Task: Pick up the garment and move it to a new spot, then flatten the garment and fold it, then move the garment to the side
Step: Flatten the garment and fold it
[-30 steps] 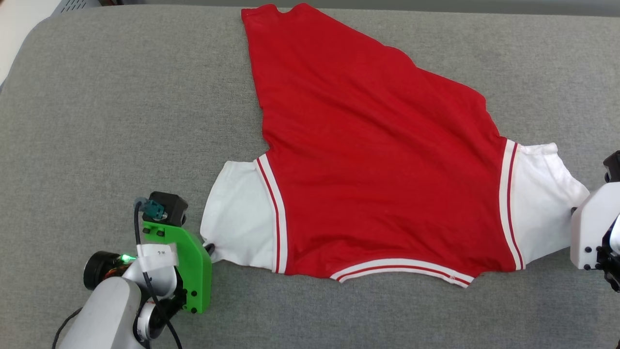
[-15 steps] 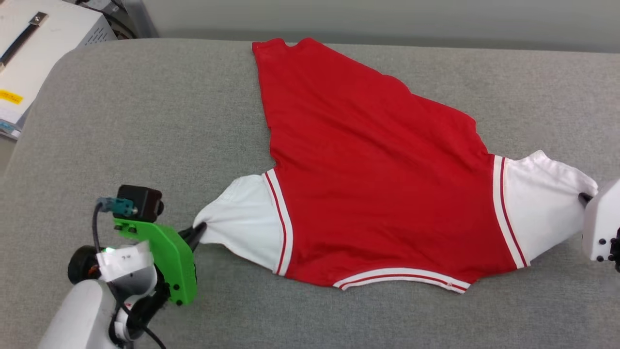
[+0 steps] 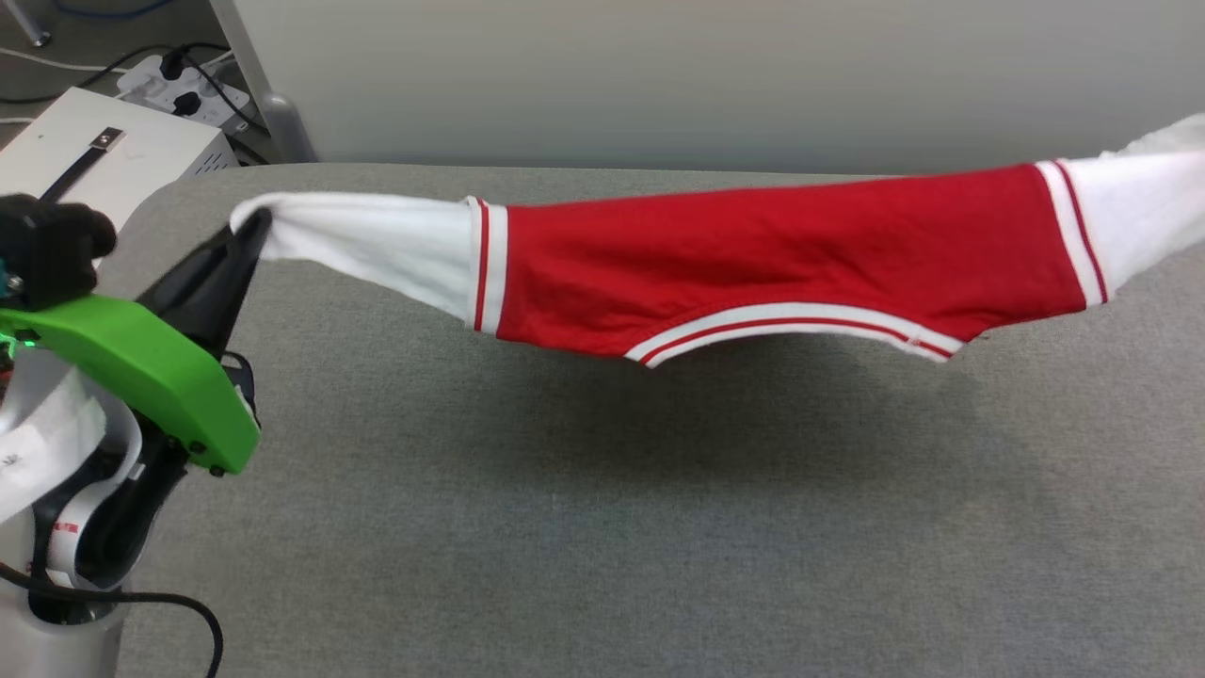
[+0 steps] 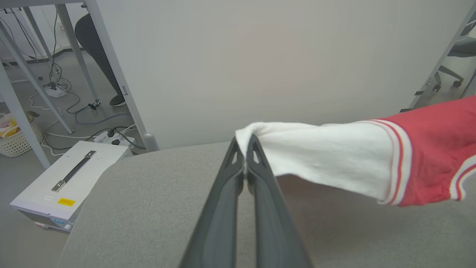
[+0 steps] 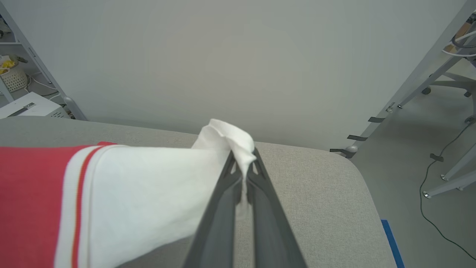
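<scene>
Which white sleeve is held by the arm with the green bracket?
The left sleeve, pinched in the left end effector; the right sleeve runs off the head view's right edge.

Nothing here can be read outright as a word or a number. On the top of the white box (image 4: 100, 160), near its front corner, sits a yellow sticker (image 4: 66, 202) with dark print too small to make out, and just beside it is a small white label (image 4: 48, 198), equally illegible. In the head view a white tag (image 3: 47, 424) wrapped round the wrist behind the left gripper (image 3: 252, 224) bears a small dark mark (image 3: 11, 460), and a white band below it carries a short red strip (image 3: 64, 527), both too blurred to read.
</scene>
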